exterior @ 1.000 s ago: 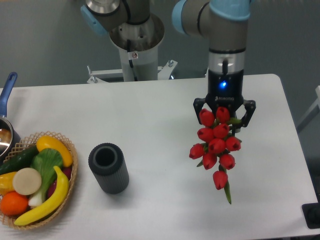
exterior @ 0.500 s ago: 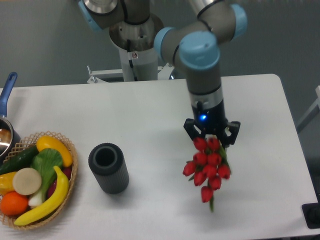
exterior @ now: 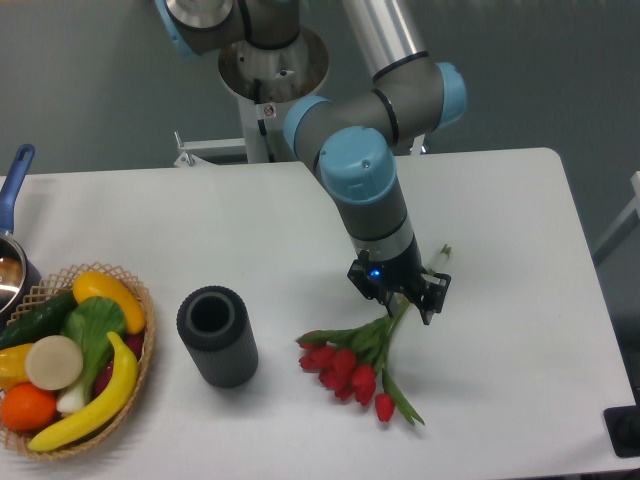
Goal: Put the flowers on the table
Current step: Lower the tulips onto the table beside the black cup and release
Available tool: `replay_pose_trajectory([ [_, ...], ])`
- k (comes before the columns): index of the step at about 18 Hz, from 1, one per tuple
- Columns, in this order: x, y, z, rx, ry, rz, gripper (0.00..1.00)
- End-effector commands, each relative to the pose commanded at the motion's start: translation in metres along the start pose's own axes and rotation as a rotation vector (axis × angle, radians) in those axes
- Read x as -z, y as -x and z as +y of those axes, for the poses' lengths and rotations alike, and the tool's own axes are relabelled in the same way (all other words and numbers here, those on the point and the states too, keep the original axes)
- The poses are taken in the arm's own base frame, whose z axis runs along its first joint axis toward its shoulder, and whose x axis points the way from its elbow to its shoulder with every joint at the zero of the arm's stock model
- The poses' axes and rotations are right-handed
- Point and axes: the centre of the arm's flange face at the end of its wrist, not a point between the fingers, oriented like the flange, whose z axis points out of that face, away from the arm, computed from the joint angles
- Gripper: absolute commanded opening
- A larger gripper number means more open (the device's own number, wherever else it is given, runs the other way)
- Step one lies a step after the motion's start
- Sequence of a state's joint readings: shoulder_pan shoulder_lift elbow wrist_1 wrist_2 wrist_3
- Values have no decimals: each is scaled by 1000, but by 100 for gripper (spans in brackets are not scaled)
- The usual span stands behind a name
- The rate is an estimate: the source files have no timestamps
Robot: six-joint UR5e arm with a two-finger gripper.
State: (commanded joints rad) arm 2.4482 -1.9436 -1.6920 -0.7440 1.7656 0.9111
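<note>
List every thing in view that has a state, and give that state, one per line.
flowers: low over or on the table, buds toward the black cylinder, stems in the gripper.
gripper: shut on the flower stems, tilted low.
table: bears the cylinder and basket.
black cylinder: upright, open top, apart from the flowers.
wicker basket: full of fruit and vegetables.
pot: at the left edge, mostly cut off.

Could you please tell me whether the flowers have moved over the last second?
Yes. The flowers have come down and left, nearer the black cylinder.
</note>
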Motion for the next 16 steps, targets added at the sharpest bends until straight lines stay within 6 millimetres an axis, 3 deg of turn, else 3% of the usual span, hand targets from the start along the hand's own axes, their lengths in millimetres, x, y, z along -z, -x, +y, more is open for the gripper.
replay_pose_trajectory([
  [2,-1,0,-1,-9,-4,0,100],
  [7,1,22,2,13,-25,-5,100],
  [10,13,31,-2,-163,-19,-6,100],
  [13,12,44,20,-260,14,43,100],
  [16,28,55,32,-270,-43,63,100],
])
